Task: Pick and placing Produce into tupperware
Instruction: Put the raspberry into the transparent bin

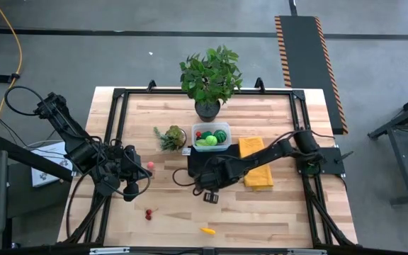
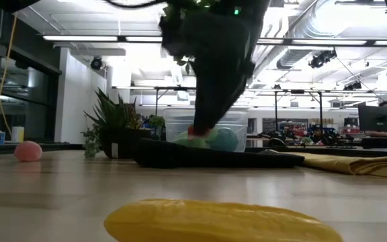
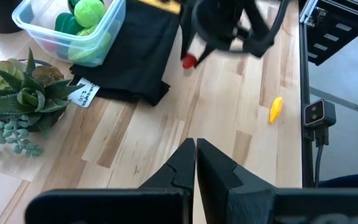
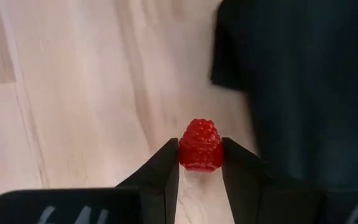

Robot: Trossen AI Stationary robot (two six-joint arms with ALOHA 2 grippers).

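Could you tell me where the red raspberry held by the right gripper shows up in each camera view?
High view: hidden under the right gripper.
Low view: near the centre, at the tip of the right gripper.
Left wrist view: raspberry below the right gripper, beside the black cloth.
Right wrist view: centre, pinched between the fingers.
Shared landmark: the black cloth.

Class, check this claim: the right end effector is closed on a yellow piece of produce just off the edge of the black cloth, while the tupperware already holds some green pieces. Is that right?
Not quite. The right end effector is closed on a red raspberry, not a yellow piece, as the right wrist view shows. The yellow piece lies untouched near the table's front edge. The rest stands: it is beside the black cloth, and the tupperware holds green pieces.
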